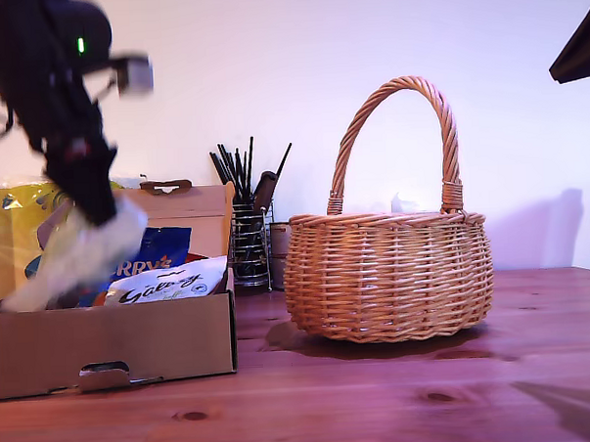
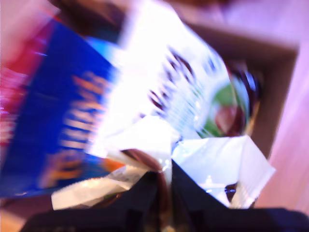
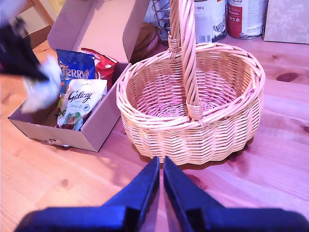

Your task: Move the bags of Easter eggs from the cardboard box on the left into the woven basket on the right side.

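My first gripper point(image 2: 164, 191) is shut on the crimped edge of a white and green bag of Easter eggs point(image 2: 193, 96). The exterior view shows this gripper point(image 1: 104, 212) blurred at the left, holding the bag point(image 1: 76, 258) just above the open cardboard box point(image 1: 114, 346). A white script-lettered bag point(image 1: 165, 282), a blue "Terry's" bag point(image 3: 75, 67) and a red bag point(image 3: 101, 60) lie in the box. The woven basket point(image 1: 386, 276) stands to the exterior view's right of the box. My second gripper point(image 3: 161, 166) is shut with nothing in it, hovering over the table in front of the basket point(image 3: 231, 130).
A wire holder of black utensils point(image 1: 247, 233) stands behind the gap between box and basket. A big yellow pack point(image 1: 11, 224) sits behind the box. Tins point(image 3: 210, 19) and a patterned box point(image 3: 287, 19) stand beyond the basket. The box's flap lid point(image 3: 101, 24) stands raised.
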Motion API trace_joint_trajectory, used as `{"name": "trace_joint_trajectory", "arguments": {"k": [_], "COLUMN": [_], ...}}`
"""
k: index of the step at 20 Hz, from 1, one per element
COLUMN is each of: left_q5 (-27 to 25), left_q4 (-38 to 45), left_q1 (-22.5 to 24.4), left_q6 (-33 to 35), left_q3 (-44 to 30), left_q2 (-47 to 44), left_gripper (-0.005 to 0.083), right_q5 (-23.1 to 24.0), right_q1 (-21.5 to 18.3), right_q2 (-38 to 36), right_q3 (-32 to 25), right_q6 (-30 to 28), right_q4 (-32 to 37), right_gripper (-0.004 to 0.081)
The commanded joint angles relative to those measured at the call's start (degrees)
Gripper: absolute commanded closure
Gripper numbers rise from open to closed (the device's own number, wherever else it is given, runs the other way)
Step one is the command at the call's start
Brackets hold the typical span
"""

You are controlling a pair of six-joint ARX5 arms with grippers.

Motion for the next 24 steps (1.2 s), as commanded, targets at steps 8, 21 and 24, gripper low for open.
{"name": "trace_joint_trajectory", "arguments": {"k": [8, 21, 24], "left_q5": [20.22, 10.91, 10.80], "left_q4": [7.23, 47.25, 48.04], "left_q1": [-4.13, -17.68, -18.38], "left_q6": [-16.66, -31.65, -33.24], "left_q3": [5.73, 5.73, 5.73], "left_q2": [-1.57, 9.99, 12.17], "left_gripper": [0.0797, 0.0797, 0.0797], "right_q5": [-0.37, -0.37, -0.37], "right_q1": [0.26, 0.26, 0.26], "right_q2": [-0.02, -0.02, -0.02], "right_q3": [0.68, 0.68, 0.68], "right_q6": [0.20, 0.20, 0.22], "right_q4": [0.79, 0.11, -0.09], "right_gripper": [0.0782, 0.0782, 0.0782]}}
